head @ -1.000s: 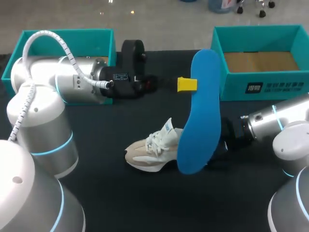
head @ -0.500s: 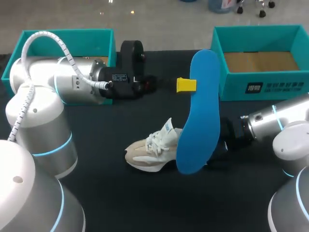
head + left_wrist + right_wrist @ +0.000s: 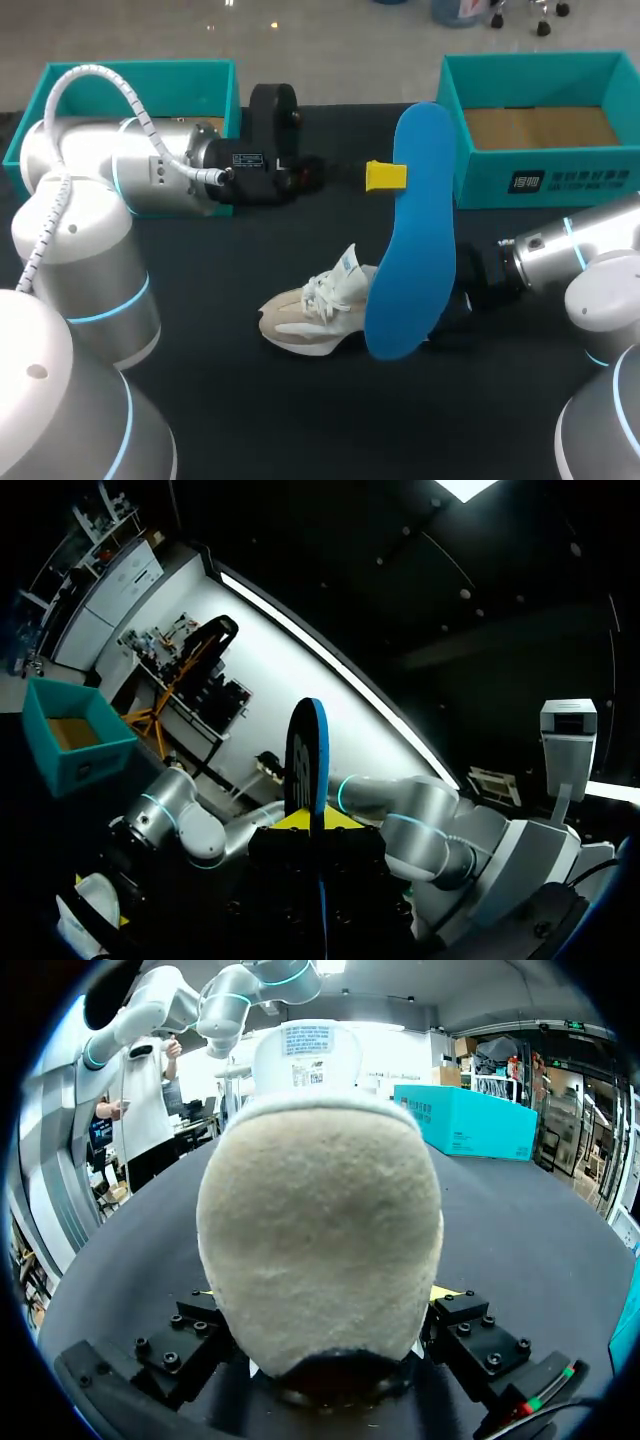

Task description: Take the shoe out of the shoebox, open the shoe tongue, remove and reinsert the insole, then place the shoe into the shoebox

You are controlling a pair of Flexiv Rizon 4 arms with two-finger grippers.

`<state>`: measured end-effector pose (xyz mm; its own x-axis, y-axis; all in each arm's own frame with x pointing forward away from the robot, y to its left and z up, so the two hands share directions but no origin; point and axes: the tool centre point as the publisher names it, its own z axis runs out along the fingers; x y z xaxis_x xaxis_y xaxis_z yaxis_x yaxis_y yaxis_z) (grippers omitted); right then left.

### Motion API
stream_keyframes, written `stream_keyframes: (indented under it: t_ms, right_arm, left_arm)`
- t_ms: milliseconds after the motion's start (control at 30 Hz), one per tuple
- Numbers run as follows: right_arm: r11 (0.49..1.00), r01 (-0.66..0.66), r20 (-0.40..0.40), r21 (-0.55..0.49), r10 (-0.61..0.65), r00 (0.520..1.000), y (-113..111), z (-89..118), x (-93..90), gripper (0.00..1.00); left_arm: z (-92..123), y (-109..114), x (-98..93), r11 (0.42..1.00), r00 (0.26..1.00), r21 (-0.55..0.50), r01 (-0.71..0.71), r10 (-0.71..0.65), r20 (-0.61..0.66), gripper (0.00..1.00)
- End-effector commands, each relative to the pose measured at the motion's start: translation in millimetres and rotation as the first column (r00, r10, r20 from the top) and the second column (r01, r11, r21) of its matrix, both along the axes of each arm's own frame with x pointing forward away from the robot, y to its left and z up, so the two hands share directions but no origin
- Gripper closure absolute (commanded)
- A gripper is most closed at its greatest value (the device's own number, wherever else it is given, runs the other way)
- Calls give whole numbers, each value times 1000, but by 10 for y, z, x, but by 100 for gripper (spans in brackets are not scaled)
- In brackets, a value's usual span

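Observation:
My left gripper is shut on a blue insole and holds it upright above the table, in front of the shoe. In the left wrist view the insole stands edge-on between the yellow tips of that gripper. The beige and white shoe lies on the black table, toe to the left. Its heel fills the space between my right gripper's wide-set fingers, which press it from both sides. The white tongue stands up beyond the heel. In the head view the insole hides the right gripper's fingertips.
A teal shoebox with a brown floor stands at the back right. A second teal box sits at the back left, behind my left arm. My right arm comes in low from the right.
The insole has shifted very slightly to the left with my left gripper. The shoe and the right arm have not moved.

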<state>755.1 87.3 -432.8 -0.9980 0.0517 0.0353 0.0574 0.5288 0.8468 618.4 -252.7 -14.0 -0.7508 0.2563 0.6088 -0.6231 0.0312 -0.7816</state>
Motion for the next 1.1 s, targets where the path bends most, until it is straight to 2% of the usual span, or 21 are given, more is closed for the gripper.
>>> stream_keyframes:
  t_ms: [33, 167, 433, 733, 767, 800, 1100]
  right_arm:
    - [1000, 1, 0, -3, -1, 1000, 9, -43, -19, 68]
    - [1000, 1, 0, -3, -1, 1000, 9, -43, -19, 61]
    - [1000, 1, 0, -3, -1, 1000, 9, -43, -19, 58]
    - [1000, 1, 0, -3, -1, 1000, 9, -43, -19, 51]
    - [1000, 1, 0, -3, -1, 1000, 9, -43, -19, 23]
    - [1000, 1, 0, -3, -1, 1000, 9, -43, -19, 0]
    - [1000, 1, 0, -3, -1, 1000, 9, -43, -19, 0]
  left_arm:
    - [-6, -18, 11, 1000, 1000, 1, -6, 6, 1, 100]
    - [41, -26, 102, 1000, 1000, 13, -3, 3, 13, 100]
    - [132, -21, 265, 1000, 999, 20, 17, -17, 31, 100]
    - [130, -9, 253, 1000, 1000, 24, 5, -5, 28, 100]
    - [130, -9, 253, 1000, 1000, 24, 5, -5, 28, 100]
    - [130, -9, 253, 1000, 1000, 24, 5, -5, 28, 100]
    - [130, -9, 253, 1000, 1000, 24, 5, -5, 28, 100]
